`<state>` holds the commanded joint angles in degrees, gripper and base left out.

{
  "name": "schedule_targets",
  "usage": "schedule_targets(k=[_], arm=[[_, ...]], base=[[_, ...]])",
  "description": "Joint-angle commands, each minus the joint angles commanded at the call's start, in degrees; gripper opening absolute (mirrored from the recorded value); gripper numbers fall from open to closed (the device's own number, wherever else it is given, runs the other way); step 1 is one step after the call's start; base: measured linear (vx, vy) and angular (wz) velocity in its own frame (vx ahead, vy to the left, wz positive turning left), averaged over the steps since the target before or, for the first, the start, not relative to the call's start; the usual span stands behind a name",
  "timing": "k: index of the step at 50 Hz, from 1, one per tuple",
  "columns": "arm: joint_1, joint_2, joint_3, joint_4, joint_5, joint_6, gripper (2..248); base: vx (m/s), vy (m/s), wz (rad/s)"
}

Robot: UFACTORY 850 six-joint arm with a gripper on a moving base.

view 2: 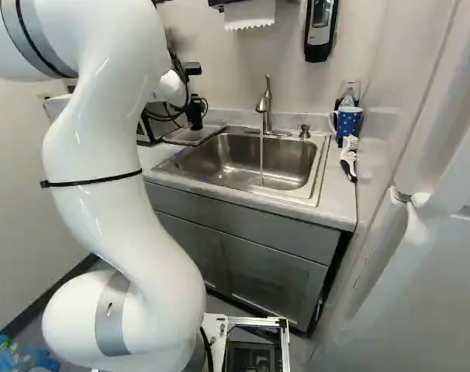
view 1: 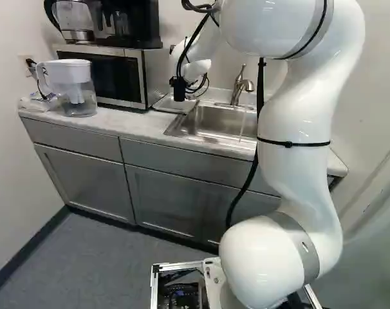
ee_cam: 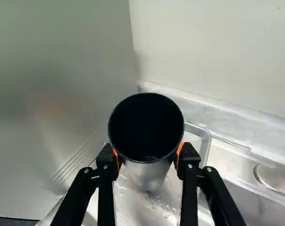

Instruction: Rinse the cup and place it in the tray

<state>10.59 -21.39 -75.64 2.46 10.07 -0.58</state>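
No text, label, brand, number or sign can be read in any of the three views, whether on the water filter pitcher [view 1: 79,96], the microwave [view 1: 111,76], the wall dispenser [view 2: 321,29] or the blue mug [view 2: 349,122].

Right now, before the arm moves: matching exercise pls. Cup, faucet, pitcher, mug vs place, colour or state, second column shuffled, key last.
1. Cup
2. Faucet
3. Pitcher
4. Mug

A. On the counter, beside the microwave
B. Blue, spotted
C. Held between the two fingers of the gripper
D. Running, water falling into the sink

Pairs: 1-C, 2-D, 3-A, 4-B
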Motion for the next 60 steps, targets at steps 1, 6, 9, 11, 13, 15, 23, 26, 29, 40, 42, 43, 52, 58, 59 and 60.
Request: schedule_targets(k=[1, 6, 9, 11, 13, 15, 23, 26, 29, 40, 42, 43, 52, 58, 59, 60], arm=[[0.0, -0.1, 0.0, 0.0, 0.0, 0.0, 125], [0.0, -0.5, 0.2, 0.0, 0.0, 0.0, 125], [0.0, -0.7, 0.2, 0.0, 0.0, 0.0, 125], [0.0, -0.9, 0.3, 0.0, 0.0, 0.0, 125], [0.0, -1.1, 0.3, 0.0, 0.0, 0.0, 125], [0.0, -1.2, 0.4, 0.0, 0.0, 0.0, 125], [0.0, -1.2, 0.4, 0.0, 0.0, 0.0, 134], [0.0, -1.2, 0.4, 0.0, 0.0, 0.0, 165], [0.0, -1.2, 0.4, 0.0, 0.0, 0.0, 165], [0.0, -1.2, 0.4, 0.0, 0.0, 0.0, 234], [0.0, -1.2, 0.4, 0.0, 0.0, 0.0, 247], [0.0, -1.2, 0.4, 0.0, 0.0, 0.0, 247], [0.0, -0.8, 0.3, 0.0, 0.0, 0.0, 247], [0.0, -0.3, 0.1, 0.0, 0.0, 0.0, 247], [0.0, -0.2, 0.1, 0.0, 0.0, 0.0, 247], [0.0, -0.1, 0.1, 0.0, 0.0, 0.0, 247]], base=[[0.000, 0.000, 0.000], [0.000, 0.000, 0.000], [0.000, 0.000, 0.000], [0.000, 0.000, 0.000], [0.000, 0.000, 0.000], [0.000, 0.000, 0.000], [0.000, 0.000, 0.000], [0.000, 0.000, 0.000], [0.000, 0.000, 0.000], [0.000, 0.000, 0.000], [0.000, 0.000, 0.000], [0.000, 0.000, 0.000], [0.000, 0.000, 0.000], [0.000, 0.000, 0.000], [0.000, 0.000, 0.000], [0.000, 0.000, 0.000]])
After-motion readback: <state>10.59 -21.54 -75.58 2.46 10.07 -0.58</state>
